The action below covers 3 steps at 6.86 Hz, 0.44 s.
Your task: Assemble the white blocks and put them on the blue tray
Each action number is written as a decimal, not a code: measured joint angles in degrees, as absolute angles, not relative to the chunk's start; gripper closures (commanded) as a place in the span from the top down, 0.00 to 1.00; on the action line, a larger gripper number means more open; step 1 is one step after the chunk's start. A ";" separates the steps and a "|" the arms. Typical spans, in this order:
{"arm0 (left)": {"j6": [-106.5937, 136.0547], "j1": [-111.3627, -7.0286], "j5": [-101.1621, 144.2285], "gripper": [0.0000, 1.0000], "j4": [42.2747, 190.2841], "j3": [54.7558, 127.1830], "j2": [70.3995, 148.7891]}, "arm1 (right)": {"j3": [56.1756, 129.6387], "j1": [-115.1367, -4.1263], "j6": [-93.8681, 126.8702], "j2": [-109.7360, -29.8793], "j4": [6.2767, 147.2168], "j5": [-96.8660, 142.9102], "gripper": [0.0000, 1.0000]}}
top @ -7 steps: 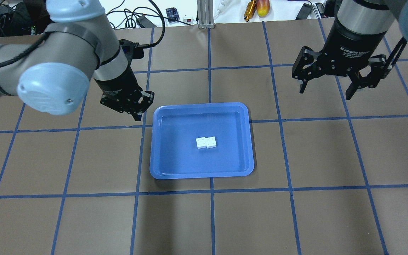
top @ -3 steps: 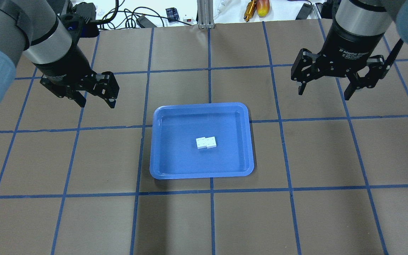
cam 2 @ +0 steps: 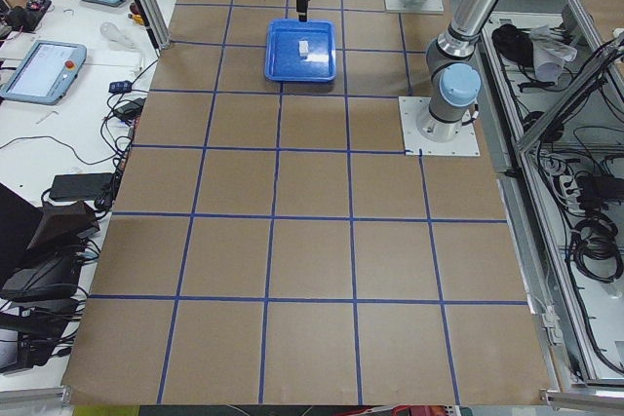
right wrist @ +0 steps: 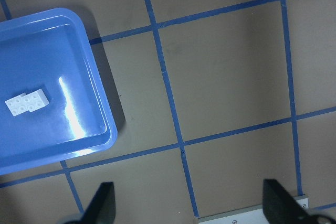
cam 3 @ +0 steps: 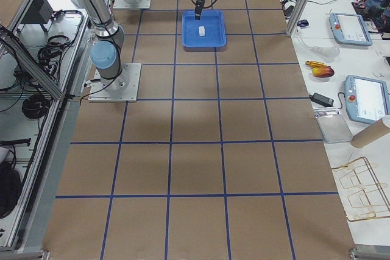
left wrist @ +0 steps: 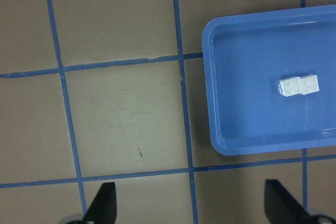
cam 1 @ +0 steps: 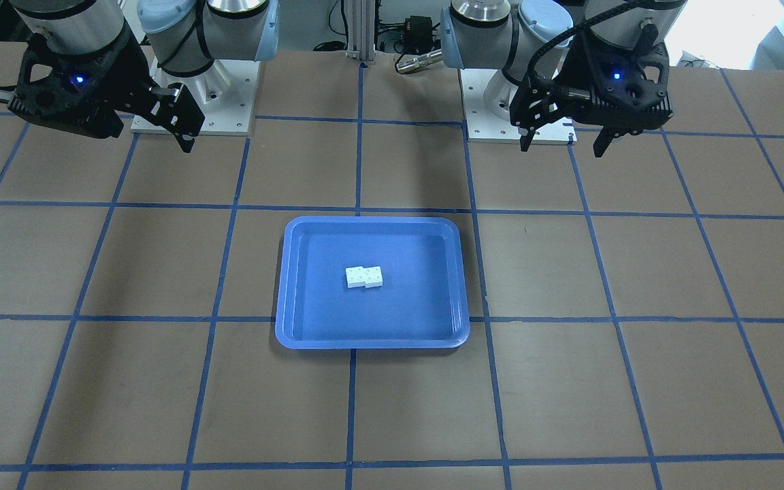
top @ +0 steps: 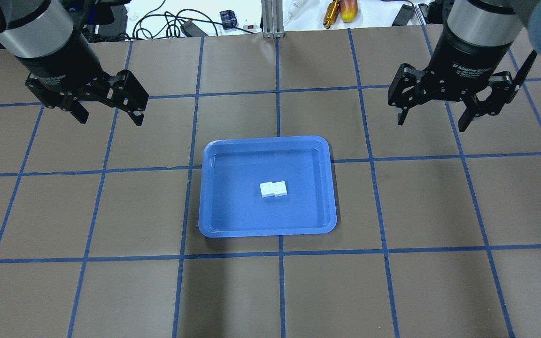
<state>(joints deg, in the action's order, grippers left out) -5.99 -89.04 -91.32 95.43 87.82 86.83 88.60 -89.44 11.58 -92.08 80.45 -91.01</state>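
The two white blocks (top: 273, 188) lie joined with an offset in the middle of the blue tray (top: 214, 220). They also show in the front view (cam 1: 364, 277), the left wrist view (left wrist: 298, 85) and the right wrist view (right wrist: 24, 103). My left gripper (top: 109, 116) is open and empty, high above the table to the tray's far left. My right gripper (top: 431, 120) is open and empty, high above the table to the tray's far right. In the front view the left gripper (cam 1: 562, 143) is at the right; both fingers of the right gripper show.
The table is brown with a blue tape grid. Cables, tools and a yellow-red object (top: 348, 10) lie beyond the far edge. The arm bases (cam 1: 194, 102) stand at the robot's side of the table.
My left gripper has moved away from the tray's left rim, leftward and toward the far side, and turned with its fingers spread. The right gripper and the blocks have stayed put.
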 measured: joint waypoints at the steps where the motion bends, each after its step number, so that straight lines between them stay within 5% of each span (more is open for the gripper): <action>1: -6.04 -89.08 -91.41 1.00 95.62 87.58 86.84 | 88.60 -89.50 11.48 -92.09 80.75 -90.96 1.00; 3: -6.06 -89.12 -91.41 1.00 95.70 87.64 86.82 | 88.59 -89.55 11.21 -92.13 81.08 -90.95 1.00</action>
